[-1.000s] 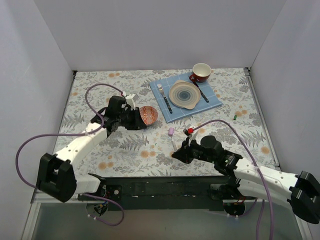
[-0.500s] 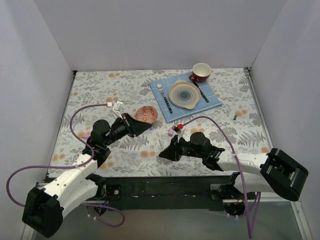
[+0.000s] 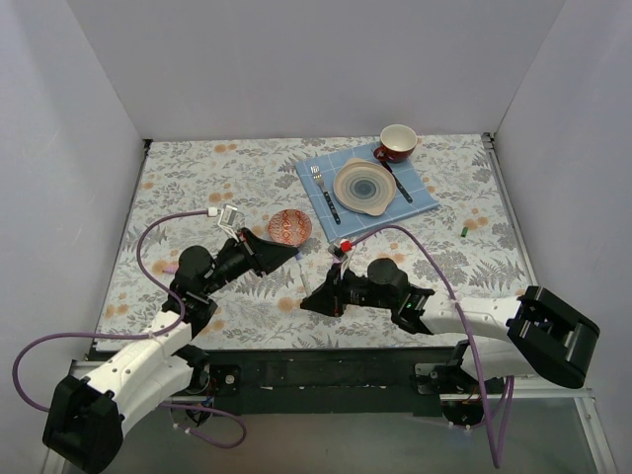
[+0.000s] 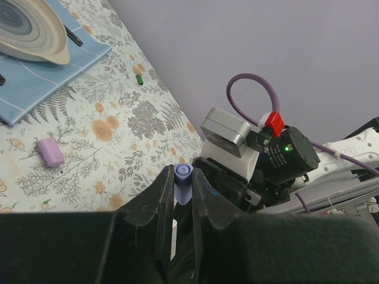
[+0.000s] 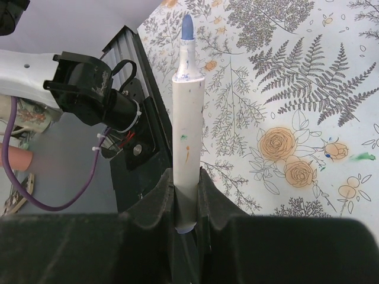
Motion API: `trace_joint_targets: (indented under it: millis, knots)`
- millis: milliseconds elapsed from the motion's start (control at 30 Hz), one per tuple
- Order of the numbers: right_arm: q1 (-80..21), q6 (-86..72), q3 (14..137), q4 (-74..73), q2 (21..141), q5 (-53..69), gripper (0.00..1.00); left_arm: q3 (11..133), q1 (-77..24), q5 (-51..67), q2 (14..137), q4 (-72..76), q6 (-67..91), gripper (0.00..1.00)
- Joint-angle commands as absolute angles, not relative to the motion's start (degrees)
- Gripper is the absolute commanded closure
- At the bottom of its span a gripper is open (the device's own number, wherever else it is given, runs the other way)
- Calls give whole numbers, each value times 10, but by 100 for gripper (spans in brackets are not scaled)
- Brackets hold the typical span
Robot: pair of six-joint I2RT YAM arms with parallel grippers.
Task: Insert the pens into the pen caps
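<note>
My left gripper point(image 3: 294, 254) is shut on a small periwinkle-blue pen cap point(image 4: 182, 182), whose closed end sticks out between the fingertips. My right gripper point(image 3: 307, 301) is shut on a white pen point(image 5: 188, 136) with a blue tip point(image 5: 187, 26), held by its rear end with the tip pointing away. In the top view the two grippers face each other a short way apart. In the left wrist view a pink-lilac cap point(image 4: 50, 152) lies on the cloth, and a tiny green cap point(image 4: 139, 78) lies further off; it also shows in the top view point(image 3: 463, 229). I cannot make out a pink pen.
A small red patterned bowl point(image 3: 290, 226) sits just behind my left gripper. A blue cloth point(image 3: 420, 202) at the back carries a plate point(image 3: 363, 185), a fork point(image 3: 318, 181) and dark-handled cutlery point(image 3: 399, 184). A red cup point(image 3: 397, 141) stands behind it.
My left arm has risen beside the bowl and its gripper now points right. My right gripper has moved left with the pen, towards the left gripper.
</note>
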State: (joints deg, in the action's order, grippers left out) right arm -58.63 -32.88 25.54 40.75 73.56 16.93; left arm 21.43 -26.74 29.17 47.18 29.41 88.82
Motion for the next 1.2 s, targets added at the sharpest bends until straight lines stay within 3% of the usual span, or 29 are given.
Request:
trace_joint_targets:
  millis: [0, 900, 1167]
  knots:
    - [-594, -330, 276, 439, 731, 169, 99, 205, -269, 297, 459, 303, 874, 100]
    - [-593, -329, 283, 436, 722, 165, 99, 157, -269, 308, 454, 331, 868, 100]
    - [-594, -322, 291, 440, 717, 156, 99, 135, -271, 358, 460, 368, 886, 100]
